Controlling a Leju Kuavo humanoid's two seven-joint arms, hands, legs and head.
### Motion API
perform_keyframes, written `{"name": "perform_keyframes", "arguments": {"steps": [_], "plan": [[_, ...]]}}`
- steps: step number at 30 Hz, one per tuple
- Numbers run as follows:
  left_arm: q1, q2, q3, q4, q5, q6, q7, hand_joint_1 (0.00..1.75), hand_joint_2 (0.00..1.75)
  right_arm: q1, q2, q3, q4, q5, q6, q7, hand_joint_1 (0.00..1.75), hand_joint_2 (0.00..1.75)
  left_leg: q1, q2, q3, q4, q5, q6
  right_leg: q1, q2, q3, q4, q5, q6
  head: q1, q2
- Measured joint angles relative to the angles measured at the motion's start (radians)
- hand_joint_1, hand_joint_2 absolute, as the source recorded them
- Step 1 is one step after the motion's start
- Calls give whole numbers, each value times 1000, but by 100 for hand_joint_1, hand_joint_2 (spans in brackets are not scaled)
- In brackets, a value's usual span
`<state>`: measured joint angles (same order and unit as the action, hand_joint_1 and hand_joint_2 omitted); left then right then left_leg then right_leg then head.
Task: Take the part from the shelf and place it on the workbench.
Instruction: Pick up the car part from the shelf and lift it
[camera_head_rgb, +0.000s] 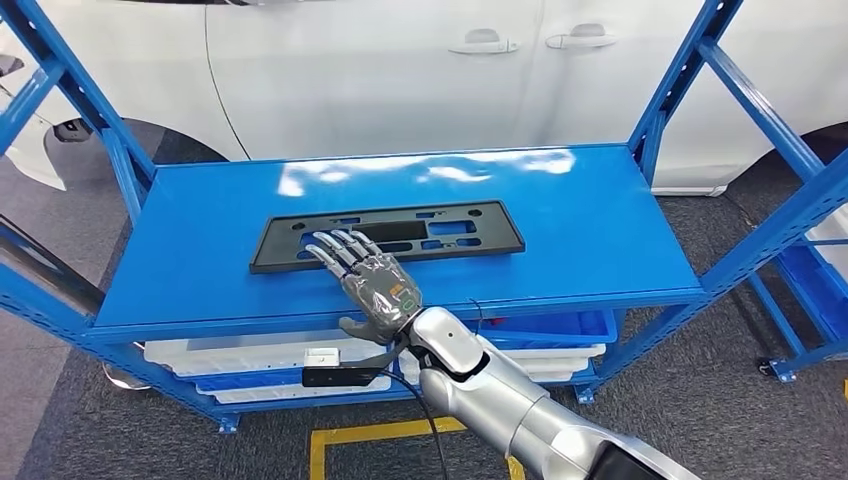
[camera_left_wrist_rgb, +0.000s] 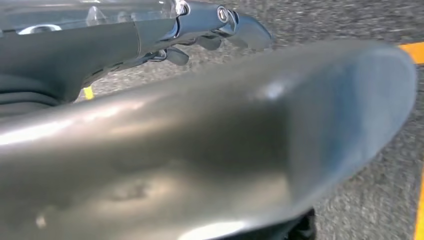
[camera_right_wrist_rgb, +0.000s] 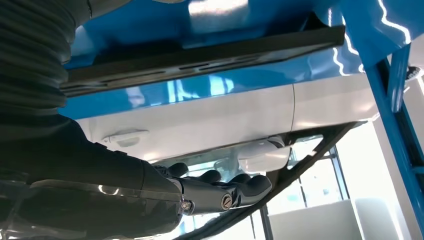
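1. Hidden or cut off: the right hand (camera_head_rgb: 372, 280) covers a stretch of the part's (camera_head_rgb: 430, 232) front edge, left of its middle. In the head view, contact between the fingertips (camera_head_rgb: 335, 245) and the part cannot be confirmed; they lie over its middle, past the front edge. The right arm (camera_head_rgb: 500, 395) is cut off at the bottom of the frame.
2. Left hand (camera_left_wrist_rgb: 220, 25): seen in the left wrist view against grey floor (camera_left_wrist_rgb: 360, 200), largely blocked by a blurred, smooth grey thumb. Dark fingers extend forward; nothing seen in them, but spread or closed cannot be told.
3. Right hand state: fingers straight and slightly fanned, palm down, thumb out to the side below the shelf's (camera_head_rgb: 600, 230) front edge. Holds nothing.
4. Part: one flat black plastic plate, long rectangle, with several rectangular cut-outs and small slots. Lies flat near the middle of the shelf top, long side parallel to the front edge.
5. Shelf: glossy blue metal deck with glare patches, blue angled uprights at the corners.
6. Below the deck: white and blue bins (camera_head_rgb: 560, 335), partly hidden; count unclear.
7. Behind the shelf: one white car (camera_head_rgb: 400, 70), two door handles visible.
8. Floor: grey carpet-like texture, yellow tape line (camera_head_rgb: 385, 432).
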<state>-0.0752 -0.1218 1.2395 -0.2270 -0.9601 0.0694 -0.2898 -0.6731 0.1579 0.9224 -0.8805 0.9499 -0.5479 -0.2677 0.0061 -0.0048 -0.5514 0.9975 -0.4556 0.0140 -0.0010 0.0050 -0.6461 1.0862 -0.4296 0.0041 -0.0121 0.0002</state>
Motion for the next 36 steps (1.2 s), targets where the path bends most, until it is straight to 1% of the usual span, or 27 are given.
{"name": "perform_keyframes", "arguments": {"steps": [1, 2, 5, 6, 7, 9, 10, 11, 12, 13, 14, 15, 16, 17, 20, 21, 22, 23, 25, 26, 27, 28, 30, 31, 32, 34, 36], "plan": [[1, 1, 0, 0, -4, 9, 17, 0, 0, -1, 4, 0, 4, 1, -3, 0, 0, 175, -2, 0, 3, 1, -5, -4, 2, -1, 19, -48, 18, -5, 0, 0], [2, 2, 0, 0, -9, 17, 33, 0, 0, -2, 8, 0, 8, 3, -6, 1, 0, 175, -3, 0, 4, 1, -10, -10, 5, -2, 28, -72, 21, -10, -1, 0], [6, 9, 0, 0, -20, 41, 71, 0, 0, -3, 23, -3, 23, 8, -12, 0, 0, 175, -2, 1, 9, 3, -21, -28, 4, 2, 37, -86, 14, -21, -1, 0], [8, 12, 0, 0, -23, 47, 78, 0, 0, -5, 29, -4, 28, 9, -13, -1, 0, 175, -1, 2, 2, 22, -34, -34, 1, 3, 43, -91, 14, -26, -2, 0], [10, 14, 0, 0, -24, 50, 82, 0, 0, -6, 34, -5, 34, 10, -15, -2, 0, 175, 1, 2, -15, 61, -55, -39, -2, 2, 49, -95, 13, -30, -4, 0], [14, 15, 0, 0, -25, 54, 84, 0, 0, -7, 44, -6, 47, 12, -20, -3, 0, 175, 5, 2, -86, 193, -111, -49, -2, 1, 55, -96, 8, -36, -7, 0], [16, 16, 1, 0, -26, 53, 83, 0, 0, -7, 47, -6, 55, 15, -23, -2, 0, 175, 7, 2, -121, 252, -128, -53, -2, 1, 57, -95, 5, -36, -7, 0], [19, 16, 1, 0, -27, 53, 80, 0, 0, -7, 50, -6, 64, 21, -26, 0, 0, 175, 9, 2, -145, 285, -127, -56, -2, 1, 59, -94, 1, -37, -7, 0], [22, 17, 1, 0, -28, 51, 78, 0, 0, -7, 52, -6, 74, 28, -30, 3, 0, 175, 11, 2, -149, 276, -105, -58, -2, 2, 63, -93, -3, -36, -7, 0], [24, 18, 1, 0, -29, 50, 75, 0, 0, -8, 56, -6, 84, 35, -34, 7, 0, 175, 13, 2, -132, 227, -66, -59, -3, 3, 69, -92, -8, -34, -7, 0], [24, 20, 1, 0, -29, 49, 72, 0, 0, -9, 60, -6, 94, 42, -38, 12, 0, 175, 14, 2, -103, 155, -22, -58, -3, 4, 75, -91, -13, -31, -7, 0], [24, 21, 1, 0, -31, 48, 70, 0, 0, -11, 65, -6, 105, 49, -43, 17, 0, 175, 13, 2, -73, 85, 9, -55, -1, 4, 80, -89, -18, -27, -7, 0], [23, 21, 1, 0, -32, 47, 68, 0, 0, -15, 70, -6, 119, 55, -47, 24, 0, 175, 12, 2, -50, 35, 28, -49, 1, 5, 83, -88, -22, -23, -6, 0], [23, 21, 1, 0, -33, 46, 65, 0, 0, -20, 75, -7, 133, 61, -50, 30, 0, 175, 10, 1, -39, 10, 32, -43, 2, 5, 85, -87, -25, -18, -6, 0], [23, 21, 1, 0, -36, 43, 61, 0, 0, -37, 89, -10, 182, 77, -60, 47, 0, 175, 8, 0, -34, 1, 27, -23, 1, 6, 86, -85, -31, -1, -6, 0], [23, 21, 1, 0, -36, 41, 60, 0, 0, -43, 93, -13, 199, 82, -63, 52, 0, 175, 10, 0, -31, -2, 27, -16, 0, 5, 80, -70, -41, 4, -4, 0], [22, 21, 1, 0, -37, 40, 59, 0, 0, -51, 96, -15, 215, 86, -65, 57, 0, 175, 12, 1, -28, -6, 27, -10, -1, 4, 63, -34, -61, 9, -3, 0], [21, 21, 1, 0, -37, 38, 59, 0, 0, -58, 98, -18, 232, 91, -67, 63, 0, 175, 13, 2, -25, -8, 26, -5, -3, 3, 34, 23, -88, 14, -2, 0], [19, 23, 1, 0, -38, 35, 60, 0, 0, -65, 100, -23, 266, 99, -68, 76, 0, 175, 12, 3, -22, -8, 22, 1, -5, 2, -45, 165, -140, 19, -1, 0], [19, 24, 1, 0, -38, 34, 60, 0, 0, -65, 100, -26, 281, 101, -68, 81, 0, 175, 12, 2, -19, -7, 20, 1, -5, 2, -74, 208, -146, 20, -1, 0], [19, 25, 1, 0, -39, 33, 61, 0, 0, -66, 100, -29, 293, 102, -68, 85, 0, 175, 12, 2, -16, -7, 17, 1, -6, 2, -85, 213, -130, 20, -1, 0], [19, 26, 1, 0, -40, 32, 61, 0, 0, -68, 100, -32, 302, 103, -68, 86, 0, 175, 12, 1, -10, -6, 13, -1, -5, 1, -73, 174, -95, 18, -1, 0], [18, 26, 1, 0, -42, 31, 62, 0, 0, -74, 101, -37, 316, 103, -69, 88, 0, 175, 10, 0, 1, -3, 2, -7, -3, 0, -12, 28, -14, 9, -1, 0], [17, 26, 1, 0, -44, 30, 62, 0, 0, -78, 102, -39, 321, 103, -70, 88, 0, 175, 8, -1, 4, -1, -3, -12, -1, -1, 14, -31, 9, 4, -2, 0], [17, 26, 1, 0, -44, 30, 62, 0, 0, -81, 103, -39, 326, 103, -70, 88, 0, 175, 7, -1, 5, 0, -7, -17, 1, -1, 28, -66, 17, -1, -2, 0], [15, 26, 1, 0, -45, 30, 62, 0, 0, -84, 105, -40, 334, 103, -72, 88, 0, 175, 6, 0, 7, -2, -12, -29, 4, 1, 33, -79, 12, -10, -2, 0], [15, 28, 2, 0, -45, 30, 62, 0, 0, -86, 107, -41, 340, 103, -72, 88, 0, 175, 8, 1, 7, 7, -24, -41, 0, 1, 40, -87, 11, -21, -3, 0]]}}
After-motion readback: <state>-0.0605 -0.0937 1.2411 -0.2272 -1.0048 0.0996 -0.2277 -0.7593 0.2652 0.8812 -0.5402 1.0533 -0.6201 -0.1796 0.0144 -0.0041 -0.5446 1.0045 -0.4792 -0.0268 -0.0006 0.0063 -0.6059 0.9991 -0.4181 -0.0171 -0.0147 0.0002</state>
